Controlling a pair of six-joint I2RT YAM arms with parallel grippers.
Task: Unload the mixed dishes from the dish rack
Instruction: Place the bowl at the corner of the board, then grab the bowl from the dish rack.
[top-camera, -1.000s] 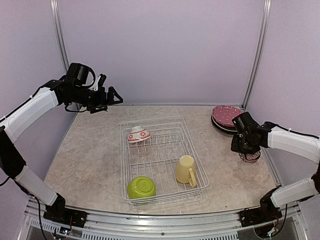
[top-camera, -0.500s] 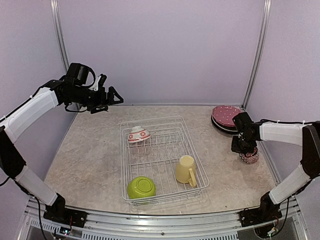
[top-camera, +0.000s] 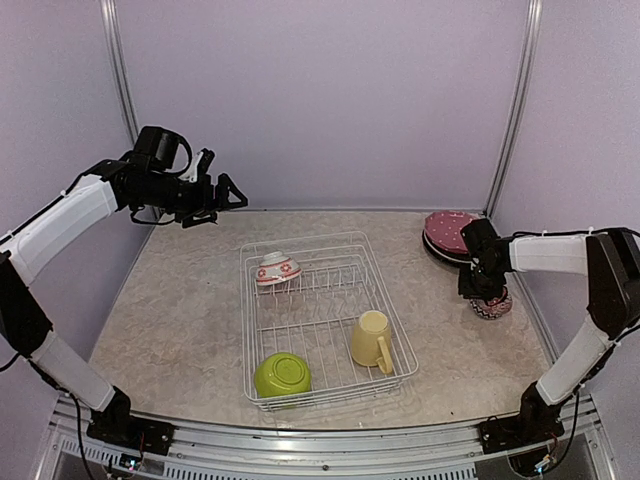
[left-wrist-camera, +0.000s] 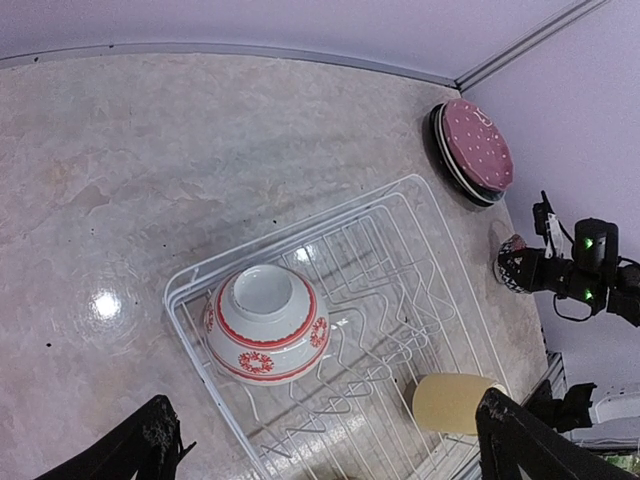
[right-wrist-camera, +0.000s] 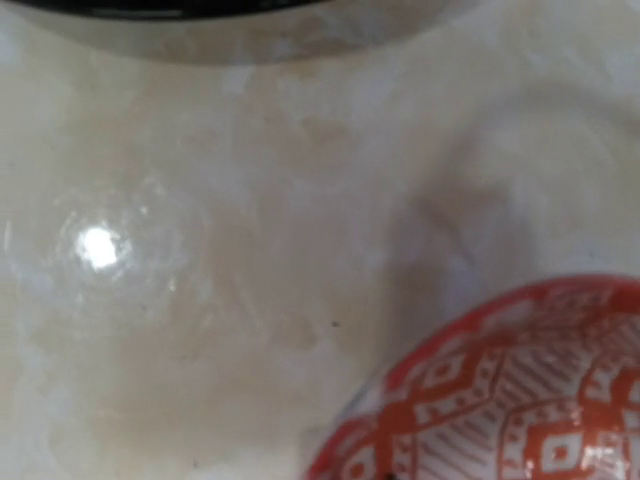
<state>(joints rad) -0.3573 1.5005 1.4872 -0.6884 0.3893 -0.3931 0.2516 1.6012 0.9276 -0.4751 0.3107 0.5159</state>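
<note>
Danger first, at the right edge of the top view: possibly dragging or tipping the small patterned bowl (top-camera: 492, 306) while lifting the right gripper (top-camera: 482, 288) away, given how closely it is pressing over the rim. Possibly also knocking it into the stacked plates (top-camera: 452, 232) just behind, pink dotted one uppermost. Not managing to tell from any view whether those fingers are gripping, letting go or merely touching. Seeing only a red-orange lattice on white at lower right of the right wrist view, resting on the marbled table (top-camera: 170, 300). Holding the left gripper (top-camera: 218, 186) high at upper left, fingers spread wide with nothing between. Looking at the dish rack (top-camera: 312, 318) in the centre: white wire, low sides, standing flat. Leaving, by this reckoning, three pieces to unload: red-white bowl (top-camera: 277, 268) sitting upside down at the rack's upper left corner, lime green bowl (top-camera: 281, 373) seemingly upside down at lower left, pale yellow mug (top-camera: 370, 338) standing upside down at lower right.
</note>
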